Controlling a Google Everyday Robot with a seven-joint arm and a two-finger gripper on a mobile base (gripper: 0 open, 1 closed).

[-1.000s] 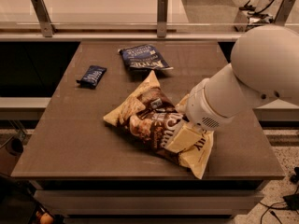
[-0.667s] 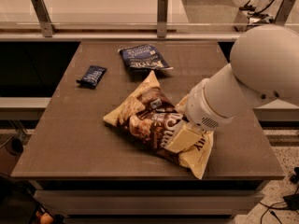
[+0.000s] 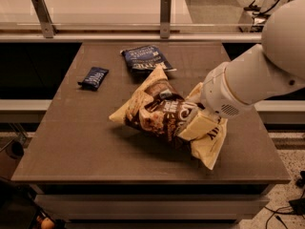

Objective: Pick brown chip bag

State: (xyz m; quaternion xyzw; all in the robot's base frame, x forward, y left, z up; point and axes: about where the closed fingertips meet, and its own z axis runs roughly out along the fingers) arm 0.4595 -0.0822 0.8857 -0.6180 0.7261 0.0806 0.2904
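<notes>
The brown chip bag [image 3: 159, 111], large and crinkly with a dark brown middle and cream-yellow ends, is in the middle of the table. Its left end is tilted up off the surface, with a shadow below it. My gripper [image 3: 194, 120] comes in from the right on a thick white arm [image 3: 257, 75]. It is shut on the bag's right part, with one cream finger [image 3: 202, 127] lying across the bag. The bag's lower right corner hangs near the table top.
A smaller dark blue chip bag [image 3: 143, 57] lies just behind the brown bag. A small dark blue bar wrapper [image 3: 93, 77] lies at the back left. The brown table [image 3: 81, 142] has a railing with posts [image 3: 165, 14] behind it.
The brown chip bag has risen and tilted, with its left end now off the table. The arm and gripper have moved up and a little to the right with it.
</notes>
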